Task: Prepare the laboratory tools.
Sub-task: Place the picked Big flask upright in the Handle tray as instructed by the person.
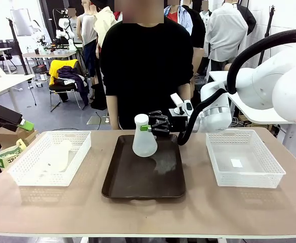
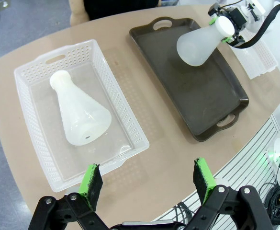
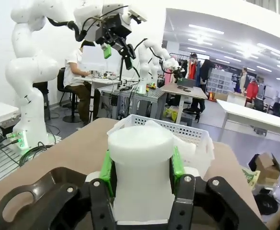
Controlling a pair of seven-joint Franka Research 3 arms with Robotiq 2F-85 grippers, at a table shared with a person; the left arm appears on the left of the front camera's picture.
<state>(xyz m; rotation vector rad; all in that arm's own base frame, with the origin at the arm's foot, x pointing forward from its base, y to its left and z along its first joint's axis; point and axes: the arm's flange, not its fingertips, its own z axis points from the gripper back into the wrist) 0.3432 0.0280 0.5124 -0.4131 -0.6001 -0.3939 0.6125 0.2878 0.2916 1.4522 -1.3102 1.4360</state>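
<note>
One frosted-white conical flask (image 1: 144, 143) is held upright just above the far end of the dark brown tray (image 1: 137, 187). My right gripper (image 1: 145, 127) is shut on its neck from the right. In the right wrist view the green pads (image 3: 177, 162) clamp the flask's white neck (image 3: 140, 143). A second flask (image 2: 80, 110) lies on its side in the left white mesh basket (image 2: 34, 124). High above the table's near edge hangs my left gripper (image 2: 148, 181), open and holding nothing. It is apart from that basket. The left wrist view also shows the held flask (image 2: 199, 43) over the tray (image 2: 197, 96).
A person in black stands at the far side of the table, behind the tray. A second white mesh basket (image 1: 244, 157) at the right holds only a small label. The table's front strip is bare wood.
</note>
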